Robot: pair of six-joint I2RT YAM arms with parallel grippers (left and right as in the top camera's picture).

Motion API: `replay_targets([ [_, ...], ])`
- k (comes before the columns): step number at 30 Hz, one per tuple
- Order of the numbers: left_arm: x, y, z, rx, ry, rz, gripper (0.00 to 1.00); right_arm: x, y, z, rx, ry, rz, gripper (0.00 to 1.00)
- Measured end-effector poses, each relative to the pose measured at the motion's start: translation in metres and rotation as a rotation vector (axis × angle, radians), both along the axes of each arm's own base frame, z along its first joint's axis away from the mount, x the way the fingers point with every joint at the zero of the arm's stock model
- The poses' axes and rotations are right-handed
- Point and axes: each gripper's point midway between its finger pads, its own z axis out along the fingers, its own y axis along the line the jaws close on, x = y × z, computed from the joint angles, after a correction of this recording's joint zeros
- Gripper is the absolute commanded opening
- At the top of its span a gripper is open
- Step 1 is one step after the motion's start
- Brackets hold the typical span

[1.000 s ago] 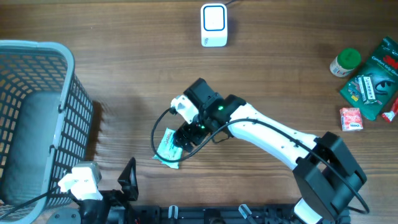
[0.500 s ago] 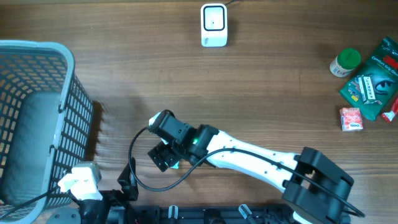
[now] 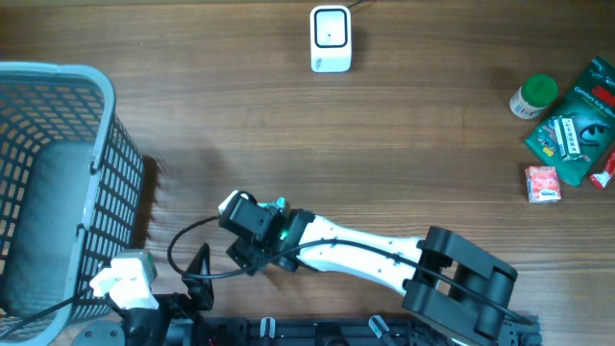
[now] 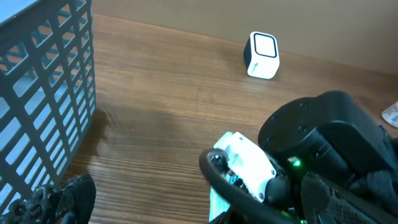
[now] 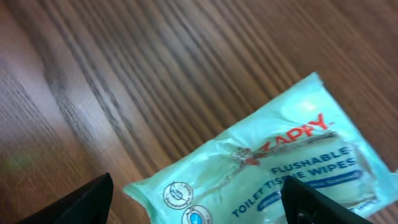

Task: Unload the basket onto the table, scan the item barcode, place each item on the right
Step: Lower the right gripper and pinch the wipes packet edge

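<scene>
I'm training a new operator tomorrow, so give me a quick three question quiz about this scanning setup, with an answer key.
1. Multiple choice: what lies just ahead of the right end effector in its wrist view? A, a banana; B, a packet of wipes; C, a mug.
2. True or false: the white scanner stands apart from the packet, with bare table between them.
3. Short answer: which word is printed in red on the packet?
Key: 1 B; 2 true; 3 ZAPPY.
</scene>
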Motion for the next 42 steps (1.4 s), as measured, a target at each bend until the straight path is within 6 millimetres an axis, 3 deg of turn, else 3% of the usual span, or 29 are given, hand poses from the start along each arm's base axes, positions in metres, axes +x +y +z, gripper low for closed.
replay_targets([
  [2, 0.0, 0.0, 0.0, 0.0, 0.0, 0.0, 1.0, 0.0, -0.001, -0.001, -0.007, -0.002, -0.005, 0.77],
  [4, 0.0, 0.0, 0.0, 0.0, 0.0, 0.0, 1.0, 0.006, -0.01, -0.004, -0.04, -0.018, -0.061, 0.62],
  [9, 0.0, 0.0, 0.0, 0.0, 0.0, 0.0, 1.0, 0.025, -0.052, -0.011, -0.134, -0.014, -0.402, 0.31],
  [16, 0.0, 0.0, 0.0, 0.0, 0.0, 0.0, 1.0, 0.051, -0.086, -0.012, -0.147, 0.022, -0.689, 0.05],
  [22, 0.0, 0.0, 0.0, 0.0, 0.0, 0.0, 1.0, 0.053, -0.113, -0.011, -0.206, 0.052, -0.78, 0.04],
  [25, 0.0, 0.0, 0.0, 0.0, 0.0, 0.0, 1.0, 0.053, -0.121, 0.005, -0.198, 0.052, -0.796, 0.06],
  [28, 0.0, 0.0, 0.0, 0.0, 0.0, 0.0, 1.0, 0.059, -0.112, 0.043, -0.07, 0.031, -0.804, 0.51],
  [29, 0.0, 0.0, 0.0, 0.0, 0.0, 0.0, 1.0, 0.061, -0.109, 0.05, -0.04, 0.026, -0.805, 0.53],
  [33, 0.0, 0.0, 0.0, 0.0, -0.001, 0.0, 1.0, 0.07, -0.096, 0.053, 0.026, 0.014, -0.807, 0.54],
  [35, 0.0, 0.0, 0.0, 0.0, 0.0, 0.0, 1.0, 0.073, -0.092, 0.046, 0.031, 0.012, -0.814, 0.47],
  [38, 0.0, 0.0, 0.0, 0.0, -0.001, 0.0, 1.0, 0.073, -0.099, 0.012, -0.048, 0.026, -0.882, 0.38],
  [42, 0.0, 0.0, 0.0, 0.0, 0.0, 0.0, 1.0, 0.07, -0.114, -0.008, -0.12, 0.019, -0.964, 0.36],
])
